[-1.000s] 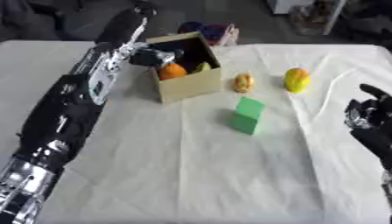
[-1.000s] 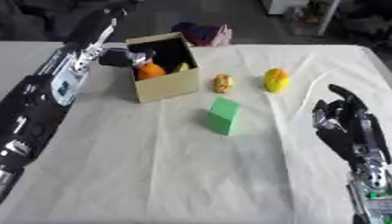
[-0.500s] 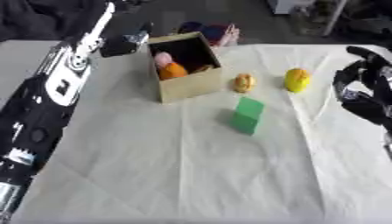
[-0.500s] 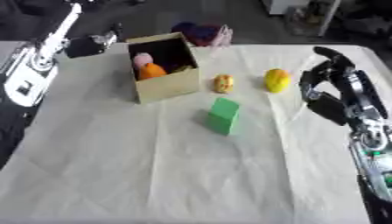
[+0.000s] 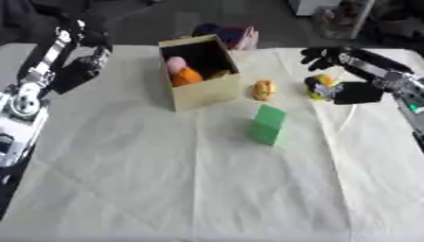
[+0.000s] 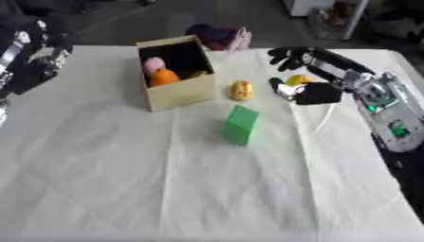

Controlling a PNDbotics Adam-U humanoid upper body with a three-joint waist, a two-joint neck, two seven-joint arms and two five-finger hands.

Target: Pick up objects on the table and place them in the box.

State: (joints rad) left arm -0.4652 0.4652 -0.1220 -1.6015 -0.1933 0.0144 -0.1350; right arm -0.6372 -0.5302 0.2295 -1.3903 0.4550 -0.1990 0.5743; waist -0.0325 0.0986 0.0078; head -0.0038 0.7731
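The left hand (image 5: 83,71) hangs idle left of the box (image 5: 201,90), its fingers not readable. The green block (image 5: 268,124) looks light and stiff — take its flat sides. The yellow fruit (image 6: 299,79) sits on the desk (image 5: 165,179) under the right hand (image 6: 319,92), whose fingers spread open above it — it is likely smooth and apt to roll.

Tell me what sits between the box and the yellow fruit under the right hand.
One small orange-yellow object sits on the cloth between the box and the yellow fruit at the right hand; the right eye view shows it best.
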